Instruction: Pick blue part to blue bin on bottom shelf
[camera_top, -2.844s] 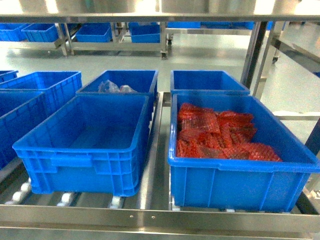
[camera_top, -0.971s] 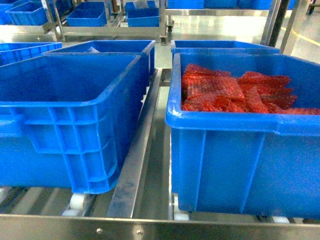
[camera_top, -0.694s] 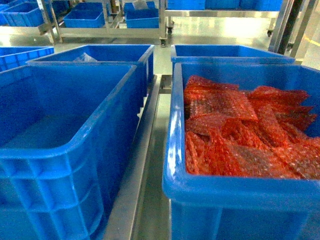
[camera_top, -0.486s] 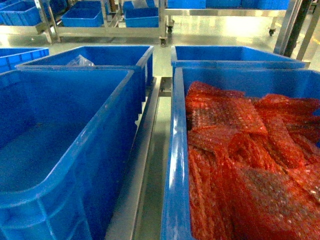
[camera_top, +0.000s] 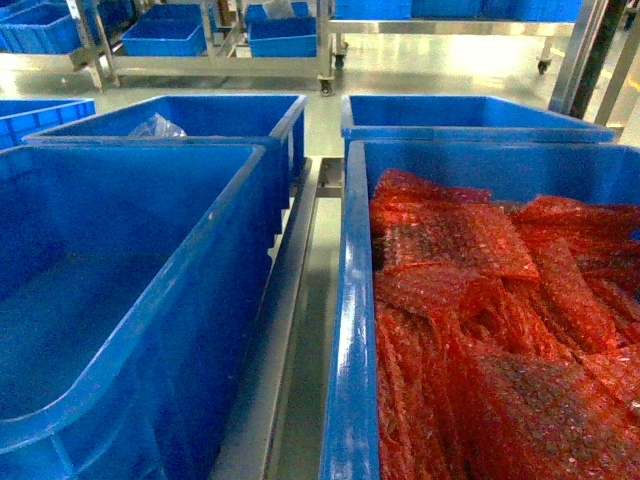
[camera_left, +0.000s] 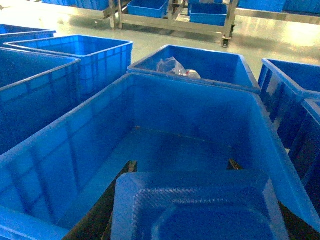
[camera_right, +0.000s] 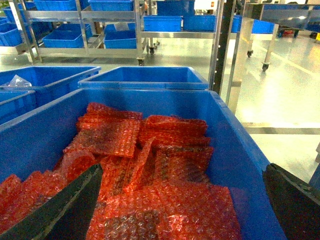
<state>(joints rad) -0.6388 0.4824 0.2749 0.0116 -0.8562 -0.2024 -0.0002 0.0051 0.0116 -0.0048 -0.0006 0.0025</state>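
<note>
Up close, the blue bin (camera_top: 120, 300) stands open and bare inside on the bottom shelf (camera_top: 300, 300), whose steel rail runs along the bin's right wall. Just right of the blue bin, across that rail, a second bin (camera_top: 350, 330) is heaped with red bubble wrap (camera_top: 470, 300). Behind the blue bin and touching its far wall sits a third bin (camera_top: 230, 110) with a crumpled clear bag (camera_left: 170, 65) in it, and a fourth bin (camera_top: 470, 110) stands to the right of that one. More bins (camera_left: 75, 55) line up left of the blue bin. The blue part (camera_left: 200, 205), a flat moulded tray with a raised rim, hangs above the blue bin's near end, over its floor and not touching it. The left end effector (camera_left: 181, 167) has its dark fingers (camera_left: 100, 215) closed against the part's two sides and holds it. The right end effector (camera_right: 182, 172) is over the wrap, to the right of the blue bin, its fingers (camera_right: 65, 205) spread wide with nothing between them. Beyond the blue bin the floor (camera_top: 440, 75) is pale green and glossy with glare, and steel racks (camera_right: 85, 15) on castors hold further rows of bins. A steel upright (camera_right: 220, 45) rises behind the wrap-filled bin.
</note>
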